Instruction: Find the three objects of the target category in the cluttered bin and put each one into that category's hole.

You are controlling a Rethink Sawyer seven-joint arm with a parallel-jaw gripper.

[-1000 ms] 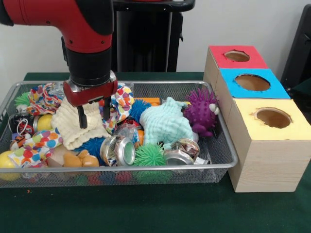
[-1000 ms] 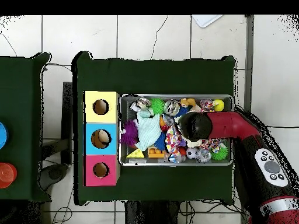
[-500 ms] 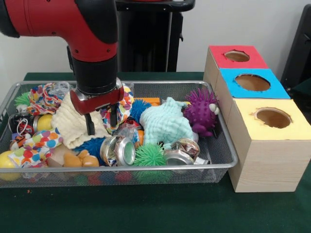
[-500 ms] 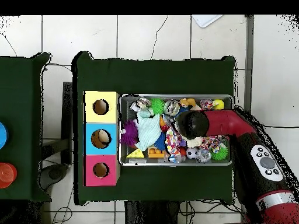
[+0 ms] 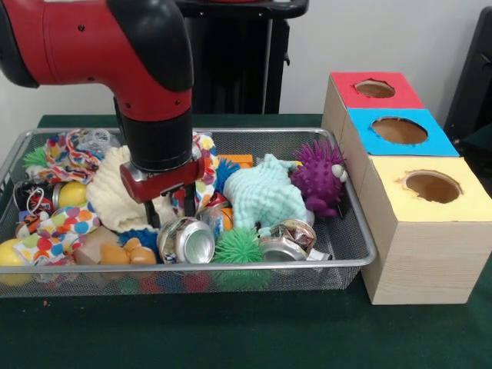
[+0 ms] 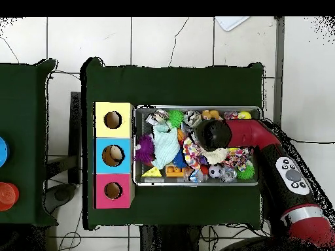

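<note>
Crushed silver metal marks your likely target, the can (image 5: 187, 240) lying at the mesh bin's (image 5: 350, 231) front rim, just below the gripper (image 5: 170, 213), whose fully parted, empty fingers (image 5: 190, 201) you should straddle across it.

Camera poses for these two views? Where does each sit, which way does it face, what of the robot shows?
Front view: across the table, raised, facing down at a slant on the bin and boxes; shows the arm coming down and the open gripper just above a crushed can.
Overhead view: above the table, looking straight down; shows the arm reaching in from lower right, its wrist hiding the gripper.
Shared: bin, boxes, mint plush; views are turned half round.
</note>
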